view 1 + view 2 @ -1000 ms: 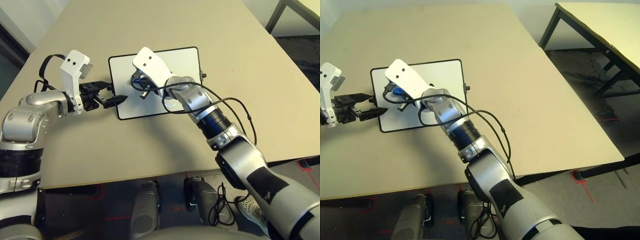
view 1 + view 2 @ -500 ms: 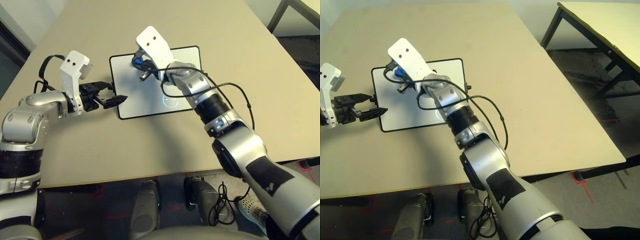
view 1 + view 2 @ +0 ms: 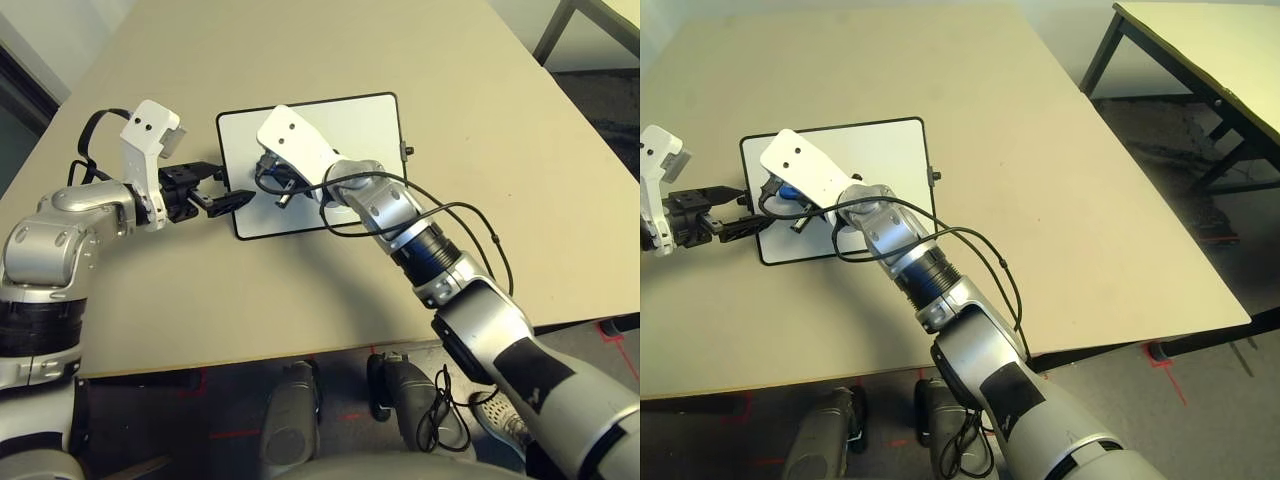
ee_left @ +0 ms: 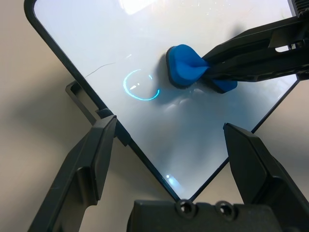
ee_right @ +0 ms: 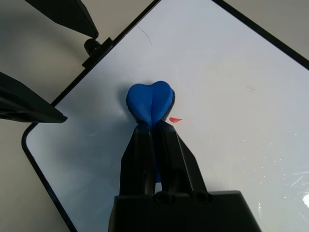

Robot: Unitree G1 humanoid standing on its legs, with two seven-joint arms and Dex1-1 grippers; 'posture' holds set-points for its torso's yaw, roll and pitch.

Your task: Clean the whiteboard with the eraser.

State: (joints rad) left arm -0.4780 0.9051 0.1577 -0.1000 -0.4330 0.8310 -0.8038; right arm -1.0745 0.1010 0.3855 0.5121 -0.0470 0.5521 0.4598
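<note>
Blue-laden at the right gripper [image 5: 153,126], clenching the eraser [image 5: 151,99] over the whiteboard [image 5: 217,96], left gripper [image 4: 169,121] spread at its edge. Mostly clean, apparently; left to wipe: red mark [image 5: 175,119] (plus thin line [image 5: 145,35])

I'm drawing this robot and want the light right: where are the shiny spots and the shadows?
Left wrist view: a bright bluish ring of glare on the whiteboard, and a shadow beside the blue eraser. Right wrist view: soft shadow on the board, around the eraser. Left eye view: dim shadow on the table, below the board.
</note>
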